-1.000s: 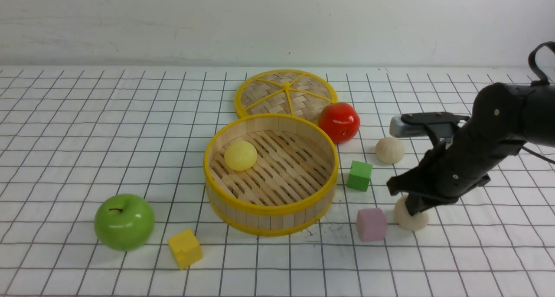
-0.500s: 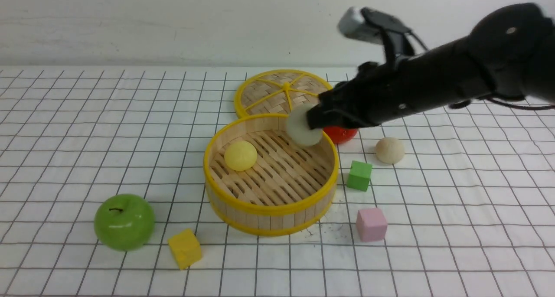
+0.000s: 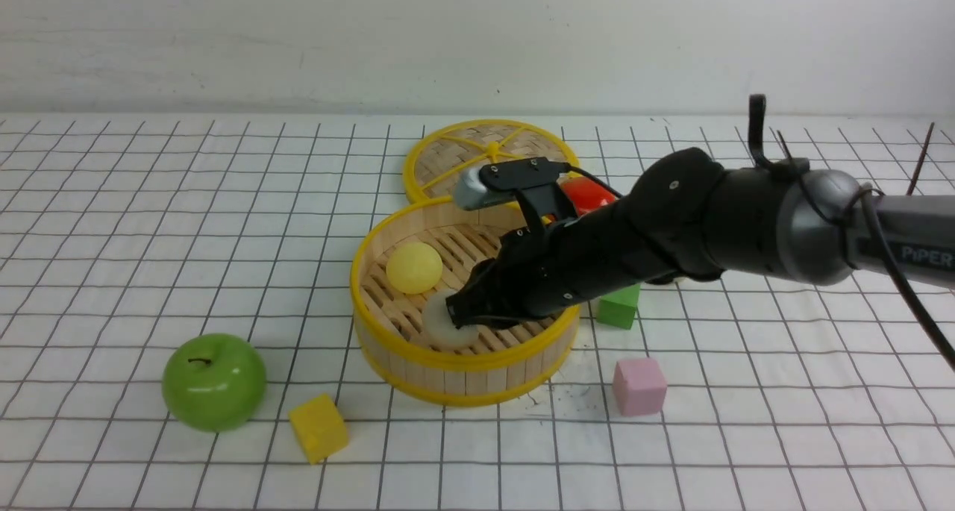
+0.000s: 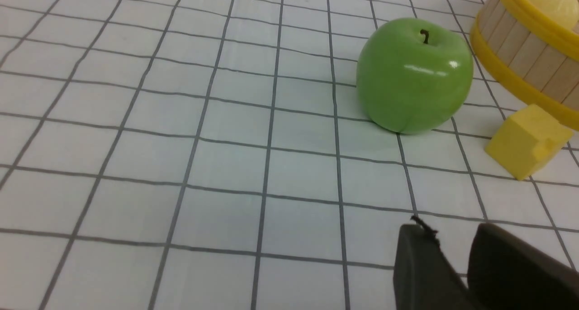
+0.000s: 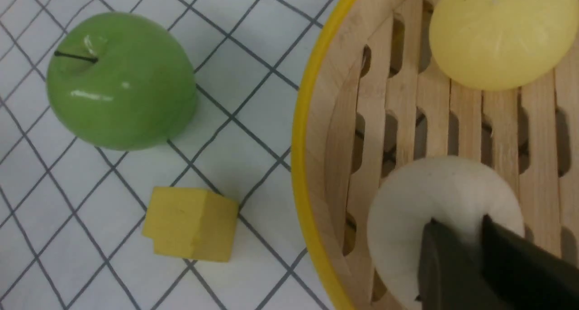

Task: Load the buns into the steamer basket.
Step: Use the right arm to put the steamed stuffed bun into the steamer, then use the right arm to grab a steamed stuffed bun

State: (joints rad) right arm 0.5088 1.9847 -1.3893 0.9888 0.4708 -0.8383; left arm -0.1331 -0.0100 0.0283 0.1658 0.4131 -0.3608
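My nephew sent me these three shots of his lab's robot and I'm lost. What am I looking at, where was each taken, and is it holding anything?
It's a robot with two arms. The front picture looks forward from between them; only its right arm shows, reaching in. The other two come from cameras on its wrists.

A gridded surface carries a round bamboo steamer basket, with a woven lid and a red apple behind it. Green and pink cubes lie to the right, a green apple and a yellow block to the left.

Inside the basket are a yellow bun and a pale bun. The right hand is down at the pale one; I can't tell whether it still grips it. The left hand holds nothing that I can see.
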